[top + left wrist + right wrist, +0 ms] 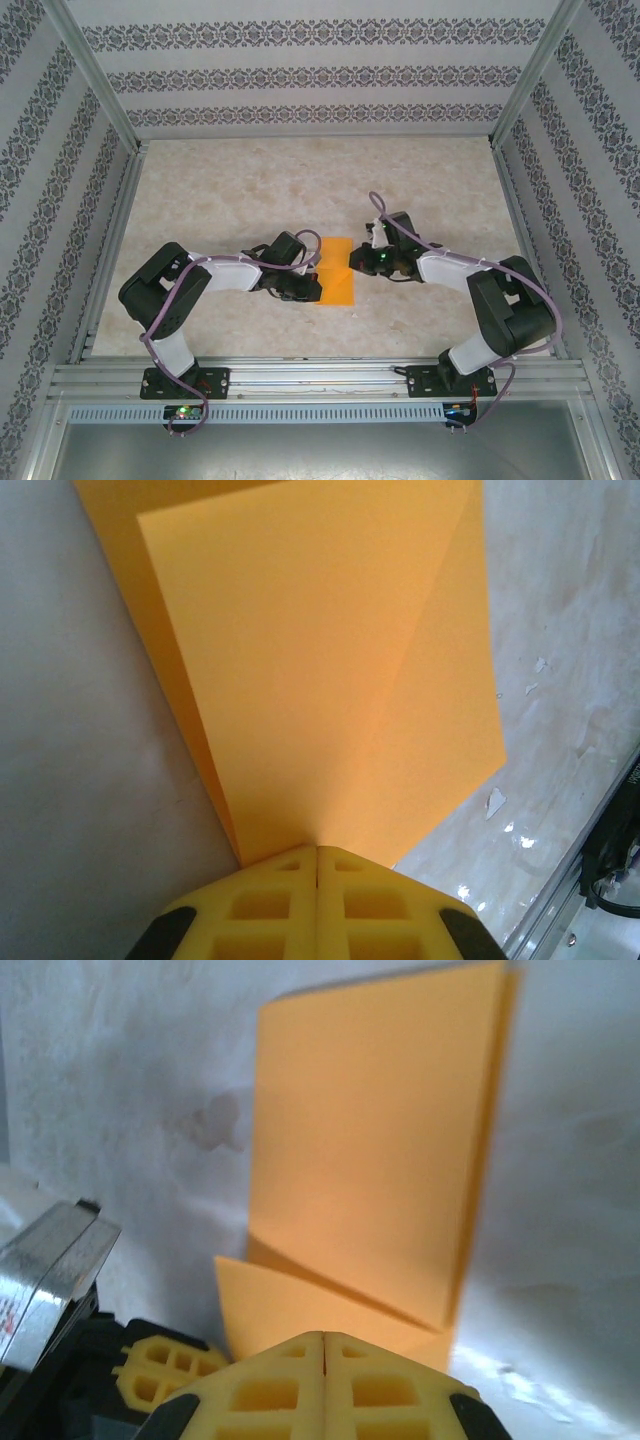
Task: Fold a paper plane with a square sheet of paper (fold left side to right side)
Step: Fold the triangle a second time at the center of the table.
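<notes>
The square sheet of paper [336,270], folded over into a rectangle, lies on the table [240,200] between the arms. It looks light, limp and slippery, best pinched at a loose edge. The left end effector [308,284] and right end effector [360,262] are closed at its left and right edges, with open table beyond on the far side

Pale marbled tabletop [250,190], floral-striped wallpaper walls [300,75], aluminium frame rails [320,375].
</notes>
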### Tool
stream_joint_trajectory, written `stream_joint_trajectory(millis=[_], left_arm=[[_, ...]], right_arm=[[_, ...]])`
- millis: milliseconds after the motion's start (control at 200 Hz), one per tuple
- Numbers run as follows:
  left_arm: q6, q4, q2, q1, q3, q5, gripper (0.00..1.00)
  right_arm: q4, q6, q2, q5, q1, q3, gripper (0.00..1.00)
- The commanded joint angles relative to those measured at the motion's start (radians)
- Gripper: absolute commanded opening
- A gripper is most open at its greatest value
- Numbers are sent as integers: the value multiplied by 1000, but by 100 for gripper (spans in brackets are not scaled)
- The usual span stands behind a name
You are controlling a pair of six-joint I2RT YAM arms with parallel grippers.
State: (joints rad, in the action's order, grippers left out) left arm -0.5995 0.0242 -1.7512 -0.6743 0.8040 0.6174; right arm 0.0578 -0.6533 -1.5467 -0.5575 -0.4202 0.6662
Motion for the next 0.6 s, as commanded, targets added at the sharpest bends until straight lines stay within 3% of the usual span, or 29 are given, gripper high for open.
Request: stream_joint_trajectory(millis=[0,595], left_arm=[[-15,63,-4,-8,-28,-57,0],[-23,59,9,-3,82,7,1]], right_arm=[[71,-54,-53,-18,-45,-4,0],[-42,-11,-170,62,-43,-1,0]])
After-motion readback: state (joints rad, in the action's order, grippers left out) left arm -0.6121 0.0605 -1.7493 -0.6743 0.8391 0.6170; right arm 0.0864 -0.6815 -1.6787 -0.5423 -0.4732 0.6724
